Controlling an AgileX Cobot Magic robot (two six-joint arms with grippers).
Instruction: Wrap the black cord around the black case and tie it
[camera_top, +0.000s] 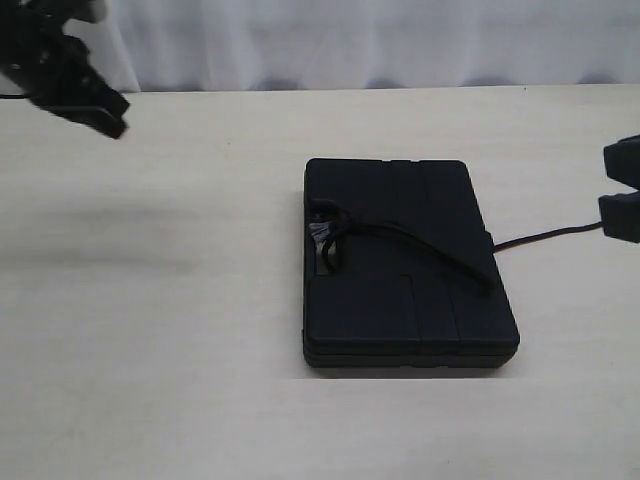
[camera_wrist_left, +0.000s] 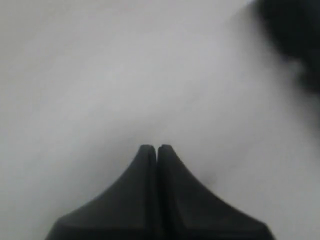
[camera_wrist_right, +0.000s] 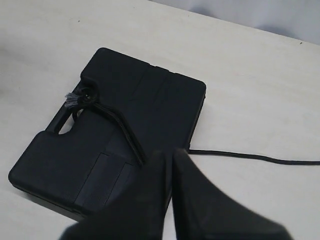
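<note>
Here the black case lies between left hand and right hand, both pressed together.

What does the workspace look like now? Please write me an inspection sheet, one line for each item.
surface: pale table, bare where it shows
job's things: black case lies flat, right of the middle; black cord has a frayed knot at the handle cutout, crosses the lid diagonally, and one strand trails over the table toward the right
clutter: nothing seen
grippers: left gripper shut, empty, raised at the far left; right gripper shut, empty, at the right edge, apart from the case
cables: nothing seen apart from the cord
surroundings: white curtain behind the table
</note>
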